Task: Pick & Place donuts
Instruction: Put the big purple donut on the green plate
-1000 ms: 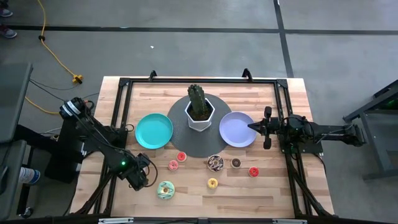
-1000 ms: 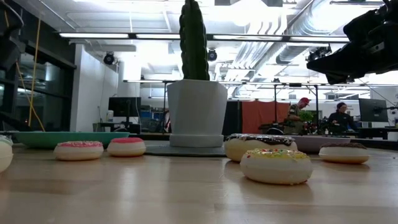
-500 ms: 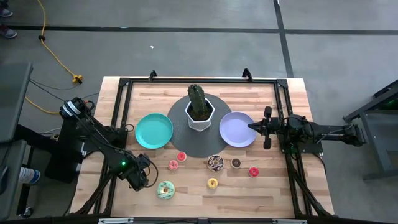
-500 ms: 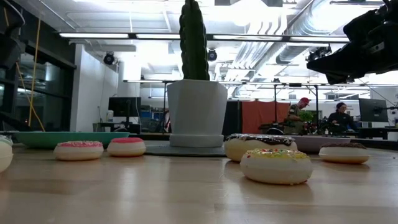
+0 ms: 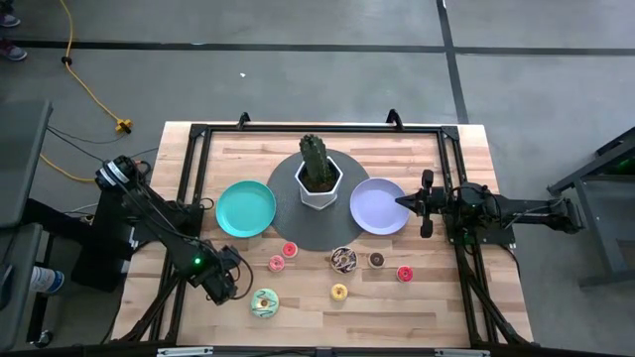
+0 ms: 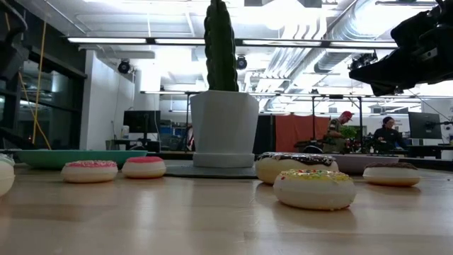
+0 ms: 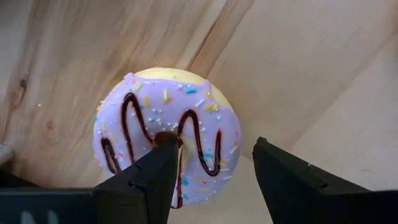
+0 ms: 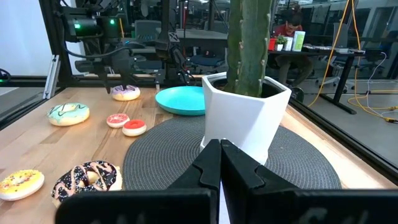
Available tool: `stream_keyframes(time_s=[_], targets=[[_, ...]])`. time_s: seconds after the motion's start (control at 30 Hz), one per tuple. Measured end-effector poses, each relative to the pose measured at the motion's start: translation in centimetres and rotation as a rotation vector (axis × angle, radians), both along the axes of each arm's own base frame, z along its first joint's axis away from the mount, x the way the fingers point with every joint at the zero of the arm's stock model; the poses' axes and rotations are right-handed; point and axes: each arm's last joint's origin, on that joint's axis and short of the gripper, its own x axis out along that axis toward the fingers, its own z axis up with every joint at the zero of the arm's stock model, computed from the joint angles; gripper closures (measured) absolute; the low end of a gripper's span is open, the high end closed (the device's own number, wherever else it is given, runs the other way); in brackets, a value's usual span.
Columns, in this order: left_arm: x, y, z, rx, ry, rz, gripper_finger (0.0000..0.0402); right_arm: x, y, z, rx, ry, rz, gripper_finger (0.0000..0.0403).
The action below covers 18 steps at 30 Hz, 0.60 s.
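In the left wrist view a lavender-iced donut (image 7: 166, 144) with chocolate drizzle lies flat on the wood. My left gripper (image 7: 212, 149) is open over it, near the table's near-left corner (image 5: 223, 283). One finger stands at the donut's hole and the other outside its rim. The other donuts lie flat on the table: mint-green (image 5: 265, 302), pink (image 5: 277, 263), red (image 5: 290, 250), chocolate-white (image 5: 343, 260), brown (image 5: 377, 260), a second red (image 5: 405, 274) and yellow (image 5: 339, 292). My right gripper (image 8: 220, 155) is shut and hovers at the lavender plate's right edge (image 5: 402, 201). My left gripper comes at the lavender-iced donut from above, pointing down. One fingertip (image 7: 165, 146) is at the hole and the other (image 7: 264, 149) is beside the outer rim. I cannot tell whether either fingertip touches the donut, which lies flat on the table.
A teal plate (image 5: 246, 209) and a lavender plate (image 5: 378, 205) flank a white pot with a cactus (image 5: 319, 174) on a dark round mat (image 5: 298, 233). A black frame runs along the table's edges (image 5: 189, 178). People sit at desks in the room behind (image 6: 386, 134).
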Motion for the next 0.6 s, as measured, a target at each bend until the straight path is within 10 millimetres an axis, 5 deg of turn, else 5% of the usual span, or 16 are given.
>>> stream_keyframes(time_s=[0.6], targets=[[0.3,-0.5,-1.4,0.010,0.049,-0.024,0.0211,0.0,0.0,0.0,0.000,-0.003,0.000,0.0402]])
